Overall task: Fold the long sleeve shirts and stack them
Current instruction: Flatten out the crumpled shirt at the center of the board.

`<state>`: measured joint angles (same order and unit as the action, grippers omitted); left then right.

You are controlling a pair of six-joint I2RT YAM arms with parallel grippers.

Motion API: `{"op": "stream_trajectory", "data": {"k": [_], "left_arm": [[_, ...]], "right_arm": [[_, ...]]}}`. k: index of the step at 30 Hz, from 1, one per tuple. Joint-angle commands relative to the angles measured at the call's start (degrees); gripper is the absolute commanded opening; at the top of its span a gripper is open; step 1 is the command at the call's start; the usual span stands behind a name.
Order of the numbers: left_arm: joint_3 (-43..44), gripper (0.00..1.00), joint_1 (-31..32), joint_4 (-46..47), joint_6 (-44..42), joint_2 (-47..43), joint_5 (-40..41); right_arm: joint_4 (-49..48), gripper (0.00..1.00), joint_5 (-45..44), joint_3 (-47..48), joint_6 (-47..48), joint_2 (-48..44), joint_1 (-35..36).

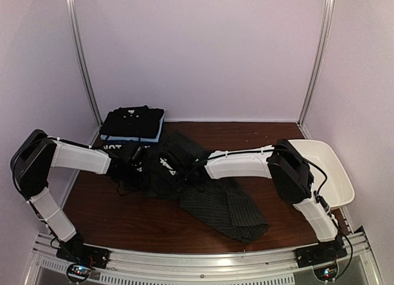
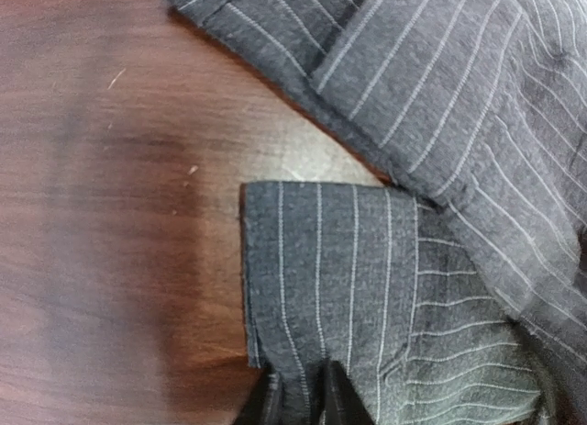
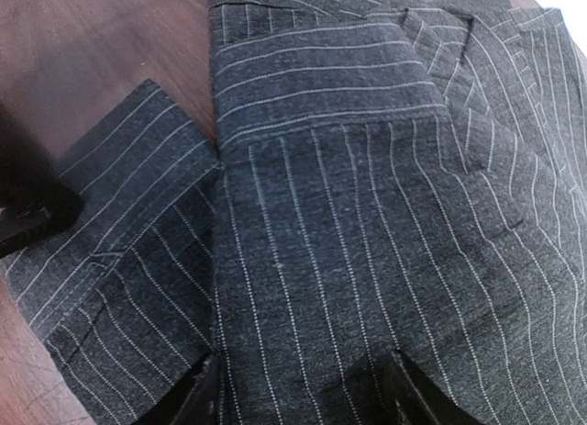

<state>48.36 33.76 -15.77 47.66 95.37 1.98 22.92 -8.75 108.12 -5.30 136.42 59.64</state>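
A ribbed silver metal rail [image 1: 203, 263] runs along the near edge and carries both arm bases, and beyond it a charcoal-black pinstriped cloth shirt [image 1: 228, 205] sprawls rumpled across the middle of the dark brown wooden table [image 1: 117, 214], one end trailing toward the near right. Both arms bend inward and meet over the shirt's far left part. The left gripper [image 2: 300, 397] has its two black fingers drawn close together, pinching the edge of a flat squared cuff [image 2: 321, 269] that lies on the bare wood. The right gripper [image 3: 307, 397] has its jaws spread wide, fingertips down on a flat stretch of the same cloth, clamping nothing. At the far left corner a folded black cloth shirt [image 1: 132, 120] rests on a light blue folded shirt [image 1: 158, 135]. A white plastic tub [image 1: 335, 174] sits at the right edge, beside the right arm
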Motion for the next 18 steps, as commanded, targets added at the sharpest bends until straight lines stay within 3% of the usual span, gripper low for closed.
{"op": "stream_trajectory", "data": {"k": [1,4,8,18], "left_arm": [[-0.8,0.11,0.7,0.0,0.5,2.4,-0.5],[-0.9,0.0,0.6,-0.2,0.5,2.3,-0.5],[-0.4,0.0,0.6,-1.5,0.9,1.1,0.6],[0.8,0.0,0.3,-8.2,1.5,-5.1,6.6]], "right_arm": [[-0.7,0.49,-1.8,0.5,-3.4,-1.4,-0.7],[-2.0,0.35,-0.4,-0.3,-5.2,-2.8,-1.6],[-2.4,0.15,0.6,-0.8,-7.0,-4.4,-3.0],[-7.7,0.04,2.5,-9.1,-10.4,-15.6,-8.7]]}}
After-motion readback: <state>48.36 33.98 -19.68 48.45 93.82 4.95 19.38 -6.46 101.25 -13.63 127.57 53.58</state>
